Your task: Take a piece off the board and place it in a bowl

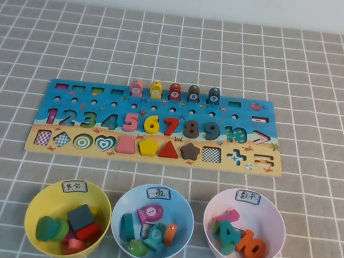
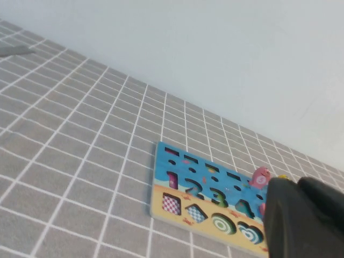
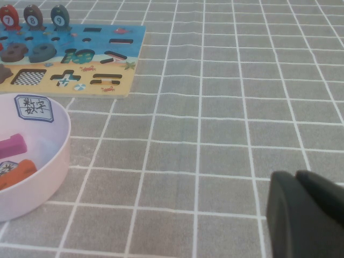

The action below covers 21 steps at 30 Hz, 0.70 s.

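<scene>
The board (image 1: 244,117) lies flat across the middle of the table. Along its far edge several fish stand in a row, and the leftmost is the pale pink piece (image 1: 137,87). The light blue bowl (image 1: 180,205) sits in front of the board, between two other bowls, with several fish pieces inside. Neither arm shows in the high view. My left gripper (image 2: 297,183) is shut and empty, hovering off the board's left end with the piece (image 2: 261,176) just beyond it. To the right of the board, low over bare cloth, my right gripper (image 3: 294,176) is shut and empty.
A yellow bowl (image 1: 39,195) with shape blocks stands at the front left. A pale pink bowl (image 1: 275,215) with number pieces stands at the front right. Yellow (image 1: 156,89), red, brown and dark blue fish stand beside the piece. A white wall bounds the table's far side.
</scene>
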Motion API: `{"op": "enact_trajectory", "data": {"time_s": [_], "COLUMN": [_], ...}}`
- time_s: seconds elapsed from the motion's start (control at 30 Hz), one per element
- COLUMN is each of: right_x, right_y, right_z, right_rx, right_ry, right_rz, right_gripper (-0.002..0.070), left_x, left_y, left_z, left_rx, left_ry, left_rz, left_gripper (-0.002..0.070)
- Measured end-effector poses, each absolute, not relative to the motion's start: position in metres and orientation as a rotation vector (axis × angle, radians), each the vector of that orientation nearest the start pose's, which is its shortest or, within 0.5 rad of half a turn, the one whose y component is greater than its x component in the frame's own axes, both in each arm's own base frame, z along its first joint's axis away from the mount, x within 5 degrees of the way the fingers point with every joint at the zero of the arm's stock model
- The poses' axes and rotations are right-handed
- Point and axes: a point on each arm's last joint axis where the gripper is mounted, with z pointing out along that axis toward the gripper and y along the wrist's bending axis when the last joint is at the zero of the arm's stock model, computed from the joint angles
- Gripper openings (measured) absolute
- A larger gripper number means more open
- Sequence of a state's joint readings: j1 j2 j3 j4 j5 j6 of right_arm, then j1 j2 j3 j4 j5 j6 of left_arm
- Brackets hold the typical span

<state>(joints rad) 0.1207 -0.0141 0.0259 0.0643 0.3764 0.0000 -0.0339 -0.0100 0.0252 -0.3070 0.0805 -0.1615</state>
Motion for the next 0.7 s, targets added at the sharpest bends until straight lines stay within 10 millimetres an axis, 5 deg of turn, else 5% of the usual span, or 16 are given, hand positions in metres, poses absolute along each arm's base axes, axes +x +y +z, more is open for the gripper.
{"op": "enact_trajectory", "data": {"time_s": [0.3,0.7], "right_x": [0.052,0.052], "right_y": [0.008,0.008], "right_z": [0.171,0.171], "right_rx": [-0.073,-0.073], "right_ry": [1.872,1.872], "right_rz": [0.147,0.147], "right_gripper": [-0.0017,-0.0017], "left_x": [0.067,0.144], "left_y": [-0.012,-0.024], "left_z": [0.247,0.306], "left_rx": [-0.318,0.032], "left_ry": [1.814,2.272], "left_rz": [-0.454,-0.317], "left_gripper": [-0.0003,-0.0003]}}
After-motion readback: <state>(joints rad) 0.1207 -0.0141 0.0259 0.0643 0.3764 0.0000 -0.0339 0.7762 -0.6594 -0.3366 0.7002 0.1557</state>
